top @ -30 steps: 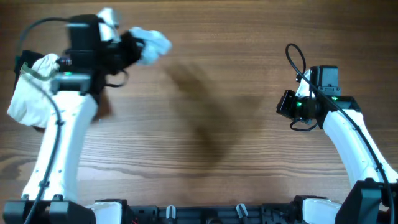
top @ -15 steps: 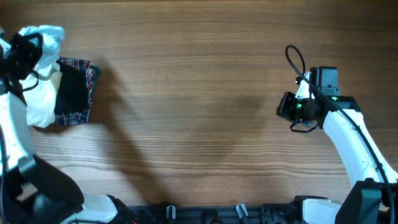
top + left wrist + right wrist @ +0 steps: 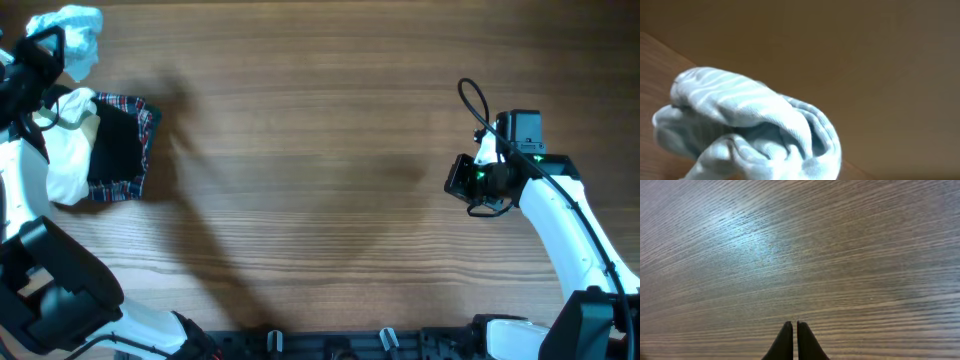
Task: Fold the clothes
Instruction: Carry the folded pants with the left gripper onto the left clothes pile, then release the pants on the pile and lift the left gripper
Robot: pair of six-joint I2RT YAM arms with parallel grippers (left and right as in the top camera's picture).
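Light blue cloth [image 3: 75, 25] has shifted farther past the plaid garment [image 3: 122, 145], clutched by the left gripper [image 3: 50, 44]; right gripper [image 3: 791, 337], well apart, is closed, empty.

Ahead of the right pincer [image 3: 792, 326], the brown wood-grain tabletop [image 3: 740, 240] looks smooth, with a soft pale sheen. At the left pincer [image 3: 45, 50], the pale blue crumpled cloth [image 3: 750, 125] is a ribbed, matt knit.

Robot lab: wood-grain tabletop [image 3: 330, 150]
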